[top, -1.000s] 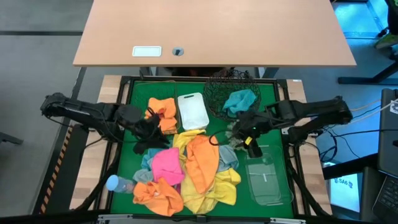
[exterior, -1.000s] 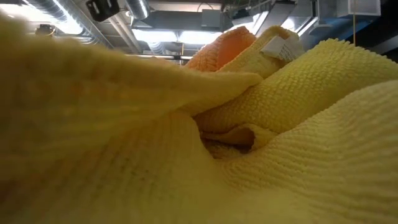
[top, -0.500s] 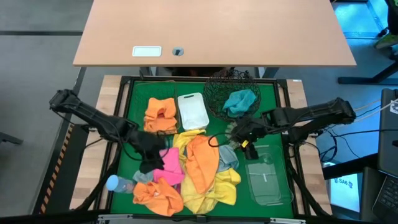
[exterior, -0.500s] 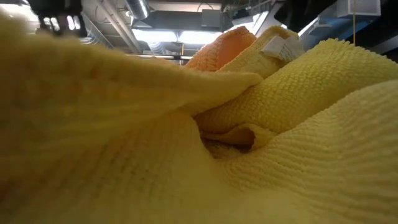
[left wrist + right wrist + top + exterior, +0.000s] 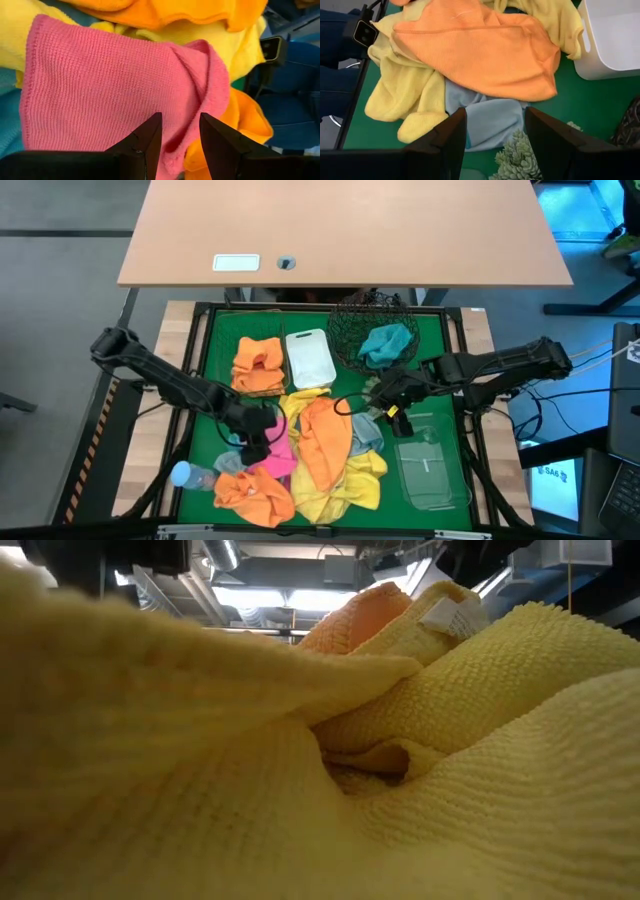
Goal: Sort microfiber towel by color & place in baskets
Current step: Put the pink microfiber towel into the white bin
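Observation:
A heap of towels lies mid-table: a pink towel (image 5: 272, 442), an orange towel (image 5: 325, 438), yellow ones (image 5: 345, 485) and a light blue towel (image 5: 368, 430). My left gripper (image 5: 256, 438) is open low over the pink towel (image 5: 100, 90), with a raised fold of it between the fingertips (image 5: 178, 132). My right gripper (image 5: 385, 405) hovers open over the light blue towel (image 5: 490, 120). A teal towel lies in the round black mesh basket (image 5: 350, 320). Another orange towel (image 5: 258, 365) lies far left. The white tub (image 5: 309, 358) and the clear tray (image 5: 430, 470) hold no towel. My left gripper comes down at the pink towel's raised fold (image 5: 197, 75) from above, one finger on each side of it. I cannot tell whether the fingers touch the cloth. The towel lies on the heap with a fold standing up.
A clear bottle with a blue cap (image 5: 188, 475) lies near the left front corner beside a further orange towel (image 5: 255, 492). A spiky grey-green plant (image 5: 520, 155) stands just under my right gripper. A yellow towel (image 5: 320, 760) fills the low view. A wooden desk (image 5: 345, 230) stands beyond the far edge.
My left gripper has moved from the far-left orange towel toward the table's near edge, ending low over the pink towel. That orange towel, partly covered before, now shows whole.

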Tool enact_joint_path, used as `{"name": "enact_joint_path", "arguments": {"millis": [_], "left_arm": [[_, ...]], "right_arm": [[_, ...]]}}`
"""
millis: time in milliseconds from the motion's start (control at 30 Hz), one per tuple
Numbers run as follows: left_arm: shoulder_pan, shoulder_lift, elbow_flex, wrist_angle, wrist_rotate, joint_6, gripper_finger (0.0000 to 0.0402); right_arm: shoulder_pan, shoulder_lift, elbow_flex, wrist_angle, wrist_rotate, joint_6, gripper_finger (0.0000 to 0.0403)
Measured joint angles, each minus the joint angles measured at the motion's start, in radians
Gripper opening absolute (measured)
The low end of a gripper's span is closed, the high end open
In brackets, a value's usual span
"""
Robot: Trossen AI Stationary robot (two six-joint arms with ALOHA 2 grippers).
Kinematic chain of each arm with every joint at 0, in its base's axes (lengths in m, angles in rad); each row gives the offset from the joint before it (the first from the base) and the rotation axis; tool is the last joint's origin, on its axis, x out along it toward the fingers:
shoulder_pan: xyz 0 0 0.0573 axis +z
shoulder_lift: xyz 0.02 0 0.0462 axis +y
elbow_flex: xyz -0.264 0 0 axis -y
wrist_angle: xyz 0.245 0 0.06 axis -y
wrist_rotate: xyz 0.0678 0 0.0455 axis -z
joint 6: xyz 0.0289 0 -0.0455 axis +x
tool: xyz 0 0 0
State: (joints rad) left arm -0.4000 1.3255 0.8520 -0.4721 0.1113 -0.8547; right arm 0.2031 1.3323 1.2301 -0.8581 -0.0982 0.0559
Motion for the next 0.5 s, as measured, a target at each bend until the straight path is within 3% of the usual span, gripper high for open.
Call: {"name": "enact_joint_path", "arguments": {"millis": [500], "left_arm": [[-0.001, 0.079, 0.001, 0.002, -0.066, 0.0, 0.0125]], "right_arm": [[0.0, 0.0, 0.0, 0.002, 0.0, 0.0, 0.0198]]}}
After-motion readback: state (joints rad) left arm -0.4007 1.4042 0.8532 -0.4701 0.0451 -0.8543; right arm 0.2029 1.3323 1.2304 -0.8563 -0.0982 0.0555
